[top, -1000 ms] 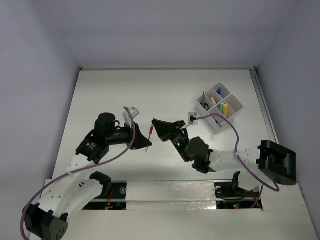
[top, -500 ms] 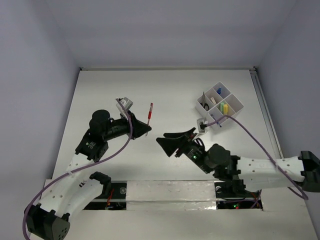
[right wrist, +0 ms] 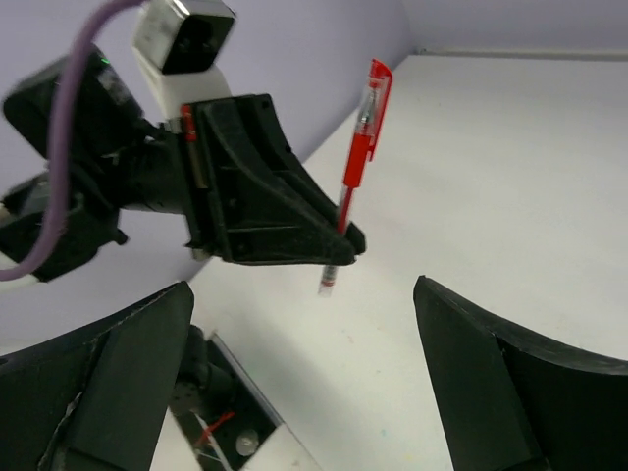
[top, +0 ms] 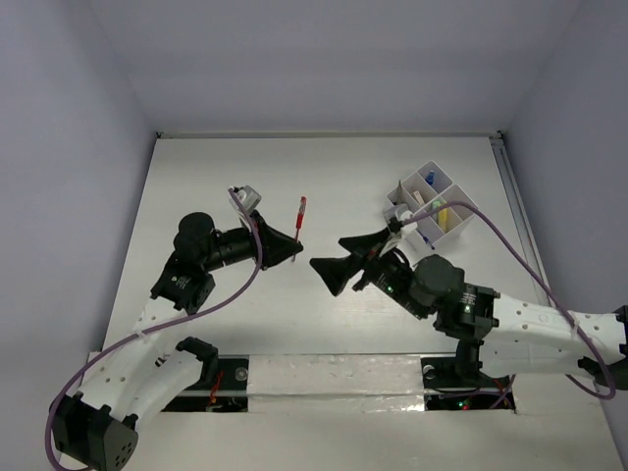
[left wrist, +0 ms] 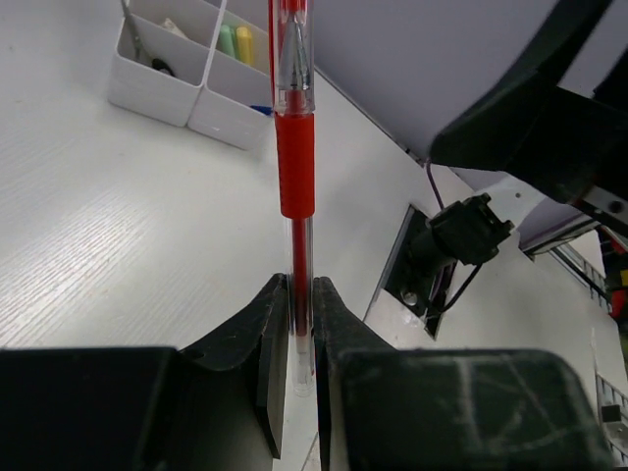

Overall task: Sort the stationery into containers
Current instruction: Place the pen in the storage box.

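A red pen (top: 299,218) stands upright above the table, and my left gripper (top: 293,252) is shut on its lower barrel. In the left wrist view the pen (left wrist: 294,167) rises straight out from between the pinched fingers (left wrist: 275,324). My right gripper (top: 327,253) faces it from the right, open wide and holding nothing. Through the right wrist camera I see the pen (right wrist: 358,162) and the left gripper (right wrist: 270,201) ahead of my spread fingers (right wrist: 128,363). The white divided tray (top: 461,218) sits at the back right with yellow and green sticks, a blue pen and scissors in it.
The tray (left wrist: 162,93) also shows far off in the left wrist view, with green and yellow sticks (left wrist: 235,39) in one compartment. Purple cables arc off both arms. The arm bases and a mounting rail (top: 334,378) run along the near edge.
My right gripper has opened wide, let go of the red pen and drawn back to the right. The left gripper has kept the pen and raised it upright.
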Robot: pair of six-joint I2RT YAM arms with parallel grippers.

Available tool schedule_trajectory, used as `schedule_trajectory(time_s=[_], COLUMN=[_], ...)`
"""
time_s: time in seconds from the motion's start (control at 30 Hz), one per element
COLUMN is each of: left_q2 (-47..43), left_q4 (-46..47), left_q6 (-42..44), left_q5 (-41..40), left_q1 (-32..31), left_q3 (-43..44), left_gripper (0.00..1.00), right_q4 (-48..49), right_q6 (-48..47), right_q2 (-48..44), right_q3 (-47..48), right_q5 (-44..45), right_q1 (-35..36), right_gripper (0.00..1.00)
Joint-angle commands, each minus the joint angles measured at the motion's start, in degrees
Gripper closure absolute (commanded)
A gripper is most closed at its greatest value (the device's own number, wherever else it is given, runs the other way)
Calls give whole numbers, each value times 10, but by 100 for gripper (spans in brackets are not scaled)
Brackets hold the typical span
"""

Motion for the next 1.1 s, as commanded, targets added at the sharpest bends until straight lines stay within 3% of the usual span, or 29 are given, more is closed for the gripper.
schedule_trajectory(time_s=[0.0, 0.07, 0.17, 0.47, 0.6, 0.67, 0.7, 0.77, 0.8, 0.83, 0.93, 1.03, 1.07], left_q2=[-3, -3, 3, 8, 1, -3, -4, -7, -8, -9, -14, -21, -25], left_q4=[80, 96, 123, 108, 107, 105, 104, 102, 101, 100, 87, 49, 38], left_q6=[-24, -40, -57, -50, -48, -48, -47, -46, -45, -45, -38, -11, -3], left_q5=[65, 83, 116, 118, 118, 117, 116, 115, 111, 109, 94, 60, 48], left_q1=[1, 1, 1, -17, -22, -22, -22, -22, -22, -22, -22, -22, -22], left_q3=[-2, -9, -16, -16, -16, -17, -17, -16, -16, -17, -14, -6, -3], left_gripper=[100, 100, 100, 100, 100, 100, 100, 98, 92, 75, 37, 16, 14], right_q4=[-51, -38, -14, 16, 30, 34, 40, 41, 37, 37, 31, -5, -15], right_q6=[-30, -27, -28, -31, -8, -3, 2, 5, 9, 11, 12, -4, -10], right_q2=[24, 35, 58, 132, 160, 169, 170, 172, 172, 169, 158, 140, 136], right_q3=[47, 49, 64, 120, 126, 127, 124, 123, 124, 124, 120, 124, 123], right_q5=[-75, -100, -168, -278, -320, -319, -316, -313, -305, -301, -284, -223, -201], right_q1=[-51, -74, -111, -166, -193, -193, -193, -200, -200, -207, -231, -272, -298], right_gripper=[0, 0, 9, 19, 41, 57, 74, 87, 99, 100, 100, 100, 100])
